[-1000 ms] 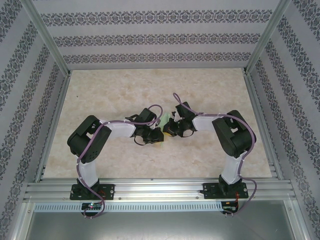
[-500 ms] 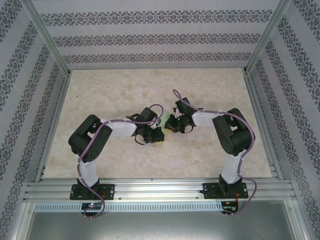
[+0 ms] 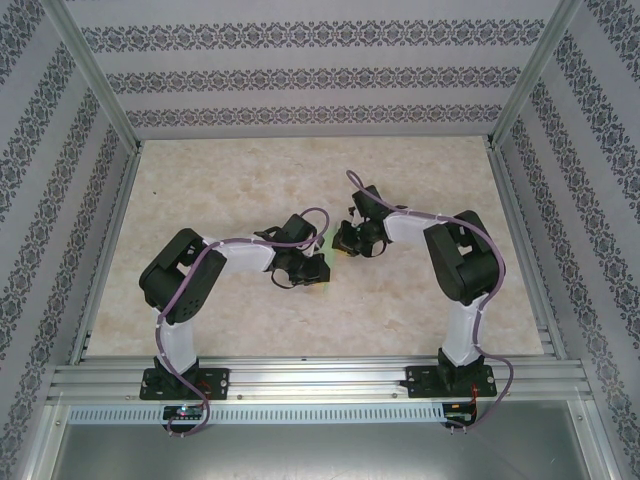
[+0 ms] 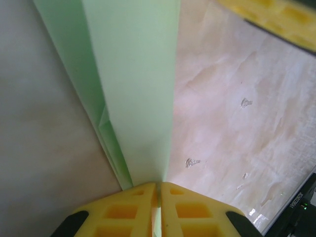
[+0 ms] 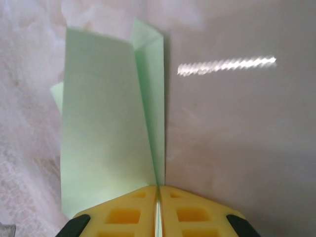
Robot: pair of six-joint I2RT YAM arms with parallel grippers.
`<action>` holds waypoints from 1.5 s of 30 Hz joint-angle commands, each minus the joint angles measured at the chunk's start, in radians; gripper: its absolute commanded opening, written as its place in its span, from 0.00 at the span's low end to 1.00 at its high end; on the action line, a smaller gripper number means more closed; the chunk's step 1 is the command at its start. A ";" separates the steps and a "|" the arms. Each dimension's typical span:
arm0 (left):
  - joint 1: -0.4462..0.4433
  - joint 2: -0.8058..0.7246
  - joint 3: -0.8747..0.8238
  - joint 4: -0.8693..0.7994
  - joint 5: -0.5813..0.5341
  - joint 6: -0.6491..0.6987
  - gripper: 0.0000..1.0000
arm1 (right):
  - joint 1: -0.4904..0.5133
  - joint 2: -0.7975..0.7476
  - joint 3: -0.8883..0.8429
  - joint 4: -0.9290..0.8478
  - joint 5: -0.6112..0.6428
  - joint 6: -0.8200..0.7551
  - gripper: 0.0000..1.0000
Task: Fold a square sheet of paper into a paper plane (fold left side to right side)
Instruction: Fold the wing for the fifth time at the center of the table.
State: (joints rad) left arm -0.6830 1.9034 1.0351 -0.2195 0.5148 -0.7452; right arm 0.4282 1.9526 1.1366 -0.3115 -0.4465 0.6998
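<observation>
The sheet of paper (image 4: 133, 89) is pale mint green and folded into a long layered shape with a raised flap. My left gripper (image 4: 159, 190) is shut on one end of it, the yellow pads pressed together with paper between them. At the other end my right gripper (image 5: 158, 190) is shut on the paper (image 5: 103, 133) along a crease. In the top view the two grippers meet mid-table, left (image 3: 314, 266) and right (image 3: 340, 243), with a sliver of green paper (image 3: 328, 241) between them. Most of the sheet is hidden under the wrists there.
The beige marbled table (image 3: 220, 190) spreads out on all sides of the arms. Patterned walls and metal frame posts (image 3: 92, 80) enclose it. A yellow finger of the right gripper (image 4: 276, 19) shows at the top right of the left wrist view.
The right gripper has moved toward the far side and slightly right, keeping hold of the paper. The left gripper has barely shifted. Less green shows between them from above.
</observation>
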 commanded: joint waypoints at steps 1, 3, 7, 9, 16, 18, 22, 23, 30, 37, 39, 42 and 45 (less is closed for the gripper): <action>-0.030 0.058 -0.022 -0.113 -0.042 0.026 0.13 | -0.042 0.009 0.028 0.014 0.092 -0.039 0.12; -0.030 0.056 -0.023 -0.114 -0.042 0.027 0.13 | -0.050 -0.033 0.002 0.050 0.073 -0.041 0.12; -0.032 0.054 -0.021 -0.113 -0.045 0.027 0.13 | -0.046 -0.118 -0.042 0.064 0.019 -0.049 0.12; -0.032 0.053 -0.021 -0.113 -0.047 0.027 0.13 | -0.036 -0.146 -0.070 0.071 -0.016 -0.038 0.12; -0.033 0.050 -0.020 -0.116 -0.050 0.027 0.12 | 0.028 -0.127 -0.135 0.175 -0.108 0.063 0.12; -0.033 0.051 -0.021 -0.118 -0.051 0.028 0.12 | 0.038 -0.099 -0.123 0.195 -0.114 0.076 0.12; -0.035 0.050 -0.021 -0.118 -0.052 0.029 0.12 | 0.047 -0.057 -0.096 0.237 -0.139 0.108 0.12; -0.035 0.049 -0.021 -0.118 -0.050 0.027 0.12 | 0.049 -0.050 -0.092 0.238 -0.142 0.111 0.12; -0.036 0.049 -0.021 -0.119 -0.052 0.028 0.12 | 0.055 0.006 -0.071 0.226 -0.117 0.109 0.12; -0.036 0.049 -0.025 -0.142 -0.064 0.032 0.11 | 0.045 0.039 0.008 0.087 0.033 0.008 0.12; -0.036 0.051 -0.026 -0.144 -0.065 0.036 0.12 | 0.036 0.043 0.019 0.074 0.057 -0.009 0.12; -0.036 0.062 -0.026 -0.147 -0.062 0.037 0.11 | 0.021 0.049 0.032 0.061 0.083 -0.029 0.12; -0.036 0.072 -0.026 -0.152 -0.062 0.037 0.11 | 0.005 0.062 0.043 0.055 0.097 -0.050 0.12</action>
State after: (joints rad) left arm -0.6880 1.9041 1.0397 -0.2298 0.5026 -0.7338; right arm 0.4595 1.9804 1.1519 -0.2390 -0.4412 0.6994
